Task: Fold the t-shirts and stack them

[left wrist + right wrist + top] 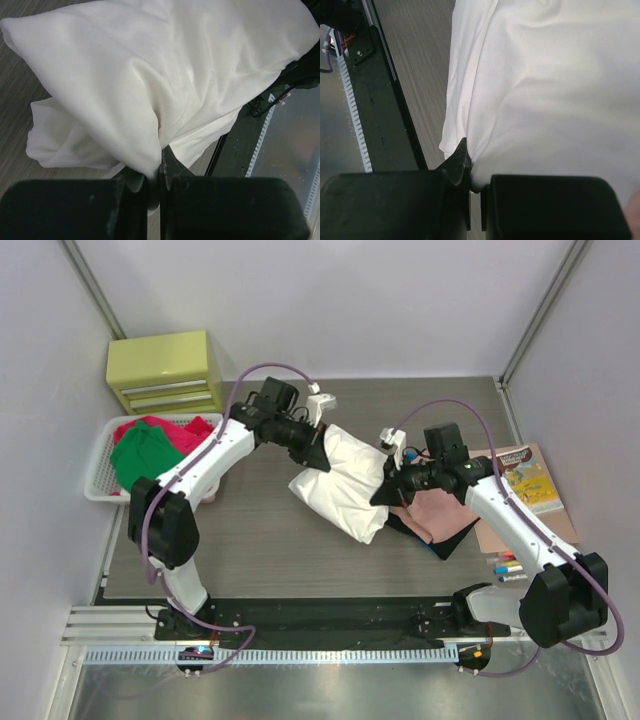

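Top external showed the white shirt (pixel 342 488) at mid-frame, strung between both arms. The left gripper (pixel 316 448) was clamped shut on its upper-left end and the right gripper (pixel 386 496) on its lower-right end. The shirt's long axis ran diagonally from upper left to lower right, and the cloth sagged below the fingers toward the table (pixel 250 550). Both wrist views confirmed the pinch, with fabric caught between closed fingers.

The salmon shirt (pixel 437 512) lay on a black shirt (pixel 455 543) just right of the held shirt, partly under the right arm. That arm was the nearer one to this pile, so any placing there would probably swing toward the lower right.

No print showed on the white cloth. Whether its lower fold touched the table could not be told. The pile's left edge was hidden by cloth and arm. Red and green shirts sat in the basket (pixel 97 465) at the left.
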Controlling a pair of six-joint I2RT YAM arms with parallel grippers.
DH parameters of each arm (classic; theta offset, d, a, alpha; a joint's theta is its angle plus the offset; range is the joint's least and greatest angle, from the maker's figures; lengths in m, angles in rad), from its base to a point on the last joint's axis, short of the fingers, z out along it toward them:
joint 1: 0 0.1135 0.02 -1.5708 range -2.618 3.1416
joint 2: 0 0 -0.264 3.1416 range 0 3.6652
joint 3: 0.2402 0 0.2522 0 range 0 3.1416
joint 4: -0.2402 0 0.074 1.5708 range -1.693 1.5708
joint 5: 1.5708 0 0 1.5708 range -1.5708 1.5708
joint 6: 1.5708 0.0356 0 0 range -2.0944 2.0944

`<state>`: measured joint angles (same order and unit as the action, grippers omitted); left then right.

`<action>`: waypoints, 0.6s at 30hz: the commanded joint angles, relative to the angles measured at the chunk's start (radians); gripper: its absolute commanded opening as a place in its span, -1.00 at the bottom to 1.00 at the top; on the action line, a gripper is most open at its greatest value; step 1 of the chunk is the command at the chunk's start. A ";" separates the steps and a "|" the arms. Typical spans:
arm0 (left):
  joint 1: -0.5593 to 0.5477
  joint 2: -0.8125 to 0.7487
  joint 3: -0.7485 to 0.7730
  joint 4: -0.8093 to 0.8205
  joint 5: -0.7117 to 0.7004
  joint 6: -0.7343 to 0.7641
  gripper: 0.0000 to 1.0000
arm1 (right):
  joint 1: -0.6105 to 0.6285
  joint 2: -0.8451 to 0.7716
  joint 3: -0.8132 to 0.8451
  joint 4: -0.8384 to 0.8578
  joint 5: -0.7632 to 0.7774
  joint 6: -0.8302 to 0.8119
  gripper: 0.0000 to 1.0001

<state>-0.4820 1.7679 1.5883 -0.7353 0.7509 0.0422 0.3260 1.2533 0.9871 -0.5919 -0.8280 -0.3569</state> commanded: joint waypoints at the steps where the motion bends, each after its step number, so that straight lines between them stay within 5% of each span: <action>1: -0.046 0.043 0.116 0.025 -0.108 0.027 -1.00 | -0.089 -0.077 -0.011 -0.106 0.009 -0.062 -0.98; 18: -0.227 0.387 0.541 -0.047 -0.134 0.012 -1.00 | -0.631 -0.219 -0.018 -0.402 -0.117 -0.352 -0.98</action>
<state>-0.7162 2.1345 2.0338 -0.7406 0.6956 0.0353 -0.1909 1.0824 0.9367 -0.8673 -0.8764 -0.5793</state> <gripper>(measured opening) 0.039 0.077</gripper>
